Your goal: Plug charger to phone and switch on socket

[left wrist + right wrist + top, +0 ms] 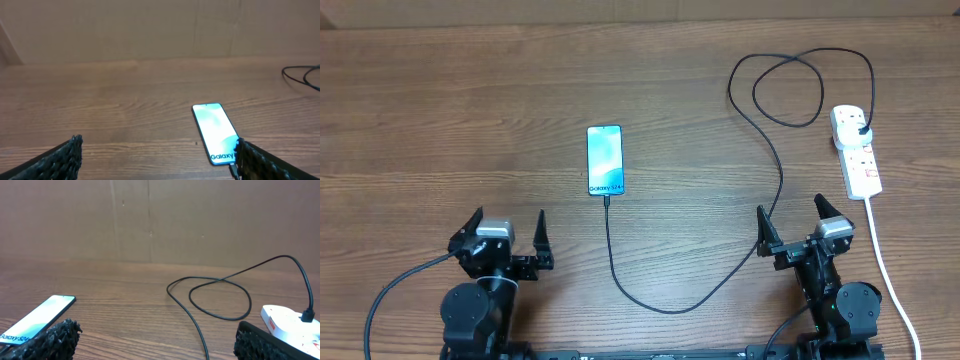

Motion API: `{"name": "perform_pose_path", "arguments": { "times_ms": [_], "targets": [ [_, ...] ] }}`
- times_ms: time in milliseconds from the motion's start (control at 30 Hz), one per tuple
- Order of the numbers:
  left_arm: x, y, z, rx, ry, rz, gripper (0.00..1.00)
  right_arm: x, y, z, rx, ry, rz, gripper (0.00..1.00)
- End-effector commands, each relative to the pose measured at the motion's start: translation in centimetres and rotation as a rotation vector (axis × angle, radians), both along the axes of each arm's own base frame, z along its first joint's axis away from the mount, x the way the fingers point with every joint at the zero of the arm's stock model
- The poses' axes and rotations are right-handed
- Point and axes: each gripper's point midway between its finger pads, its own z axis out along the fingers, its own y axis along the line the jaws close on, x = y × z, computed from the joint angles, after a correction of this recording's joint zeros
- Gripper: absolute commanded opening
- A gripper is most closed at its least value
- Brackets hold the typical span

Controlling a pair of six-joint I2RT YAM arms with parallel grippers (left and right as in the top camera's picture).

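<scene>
The phone (605, 160) lies flat mid-table, screen lit blue, "Galaxy" text at its near end. The black charger cable (650, 300) has its tip in the phone's near end, curves right, loops at the back (790, 90) and its plug sits in the white power strip (857, 150) at the right. My left gripper (506, 240) is open and empty, near the front left; the phone shows in its view (215, 132). My right gripper (793, 225) is open and empty, held well above the table, with the strip (290, 320) to its right.
The strip's thick white cord (890, 270) runs toward the front edge past my right arm. A brown cardboard wall (150, 220) stands behind the table.
</scene>
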Motion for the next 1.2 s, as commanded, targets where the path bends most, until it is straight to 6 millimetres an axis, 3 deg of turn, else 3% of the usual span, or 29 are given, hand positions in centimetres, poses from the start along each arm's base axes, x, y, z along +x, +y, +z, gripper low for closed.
{"name": "perform_pose_path", "arguments": {
  "times_ms": [0, 200, 567, 800, 1167],
  "targets": [
    [0.0, 1.4, -1.0, -0.113, -0.027, 0.095, 1.0, 0.0, -0.1, -0.2, -0.001, -0.002, -0.008, 1.0],
    [0.6, 2.9, -1.7, -0.217, -0.136, 0.171, 1.0, 0.0, -0.1, -0.2, -0.001, -0.002, -0.008, 1.0],
    [1.3, 1.9, -3.9, -0.099, -0.125, 0.098, 1.0, 0.0, -0.1, -0.2, -0.001, -0.002, -0.008, 1.0],
    [1.3, 1.3, -4.0, 0.007, -0.122, 0.051, 0.99, 0.0, -0.1, -0.2, -0.001, -0.002, -0.008, 1.0],
    [1.3, 1.4, -4.0, -0.069, -0.12, 0.064, 1.0, 0.0, -0.1, -0.2, -0.001, -0.002, -0.008, 1.0]
  ]
}}
